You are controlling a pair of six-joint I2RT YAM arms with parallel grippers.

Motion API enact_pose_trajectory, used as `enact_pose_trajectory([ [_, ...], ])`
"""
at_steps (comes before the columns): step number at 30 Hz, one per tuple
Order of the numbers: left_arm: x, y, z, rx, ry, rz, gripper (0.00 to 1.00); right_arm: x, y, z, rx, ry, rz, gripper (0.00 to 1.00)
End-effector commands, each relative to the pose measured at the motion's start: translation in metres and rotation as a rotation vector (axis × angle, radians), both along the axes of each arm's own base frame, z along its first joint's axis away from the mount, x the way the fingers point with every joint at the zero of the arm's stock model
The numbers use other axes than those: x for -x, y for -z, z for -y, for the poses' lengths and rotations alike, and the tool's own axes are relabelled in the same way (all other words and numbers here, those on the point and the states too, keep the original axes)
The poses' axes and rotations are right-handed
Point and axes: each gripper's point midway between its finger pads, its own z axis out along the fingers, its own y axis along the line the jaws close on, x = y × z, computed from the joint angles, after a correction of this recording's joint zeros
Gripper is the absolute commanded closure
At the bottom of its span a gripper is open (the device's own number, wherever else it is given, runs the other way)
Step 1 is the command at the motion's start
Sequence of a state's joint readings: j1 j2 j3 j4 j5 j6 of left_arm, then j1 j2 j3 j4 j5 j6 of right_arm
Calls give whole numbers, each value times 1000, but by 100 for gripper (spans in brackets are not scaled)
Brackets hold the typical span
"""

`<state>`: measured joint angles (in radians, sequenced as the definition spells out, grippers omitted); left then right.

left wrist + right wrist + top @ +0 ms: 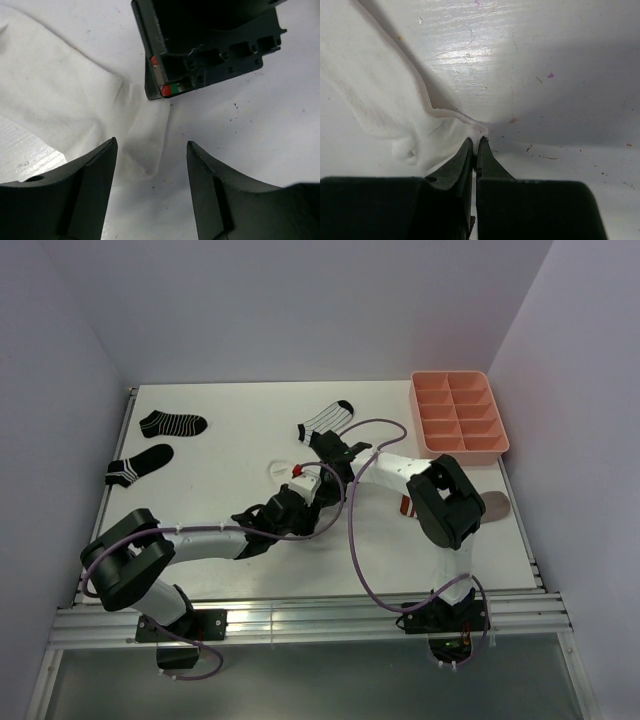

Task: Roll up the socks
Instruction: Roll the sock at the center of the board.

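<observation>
Right gripper (476, 144), jaws closed, is pinching the edge of the plain white soft sock (380, 95); left gripper (150, 150), jaws apart, is hovering above, probably needing a grip before rolling.

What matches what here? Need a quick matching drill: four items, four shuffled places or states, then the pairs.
Items
1. white sock
2. left gripper
3. pink divided tray
4. thin-striped sock with black toe

Places or states
A. back right corner of the table
B. jaws open over white fabric
C. pinched by the right gripper, jaws shut
D. back middle of the table

Pairs: 1-C, 2-B, 3-A, 4-D
</observation>
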<state>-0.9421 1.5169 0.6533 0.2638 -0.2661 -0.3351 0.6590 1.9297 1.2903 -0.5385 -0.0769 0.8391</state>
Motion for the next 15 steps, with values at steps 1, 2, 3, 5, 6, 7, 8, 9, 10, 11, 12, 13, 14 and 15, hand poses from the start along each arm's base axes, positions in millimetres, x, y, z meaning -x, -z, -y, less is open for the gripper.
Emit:
enact_pose_trajectory([
  [1,-13,-22,19,28,20,90,38,3,4,0,27,-18,-19,100],
  [2,-12,-20,20,22,24,91,38,3,4,0,26,-20,-20,100],
  [3,-11,-19,22,18,30,91,39,3,5,0,27,-20,-21,100],
  [5,-8,-15,24,2,39,92,40,3,5,-1,23,-20,-22,100],
  [6,-8,-12,25,-5,42,88,42,3,6,0,22,-19,-23,100],
  [7,-7,-11,25,-9,45,83,42,4,6,-1,19,-20,-27,100],
  [8,-6,-9,27,-16,48,78,43,3,7,-2,19,-20,-27,100],
  [9,-5,-8,27,-20,48,75,45,3,6,-2,16,-19,-26,100],
  [10,-5,-6,26,-26,41,73,45,3,6,-3,14,-23,-26,100],
  [11,-4,-4,25,-33,39,68,45,4,7,-3,13,-23,-26,100],
  [12,-3,-1,24,-40,37,62,45,3,7,-3,13,-20,-27,100],
  [13,-4,1,22,-47,27,60,46,4,7,-4,12,-24,-27,100],
  [14,-2,5,20,-62,22,49,46,4,7,-4,12,-24,-27,100],
  [15,-3,8,18,-71,13,45,46,4,7,-4,9,-23,-26,100],
])
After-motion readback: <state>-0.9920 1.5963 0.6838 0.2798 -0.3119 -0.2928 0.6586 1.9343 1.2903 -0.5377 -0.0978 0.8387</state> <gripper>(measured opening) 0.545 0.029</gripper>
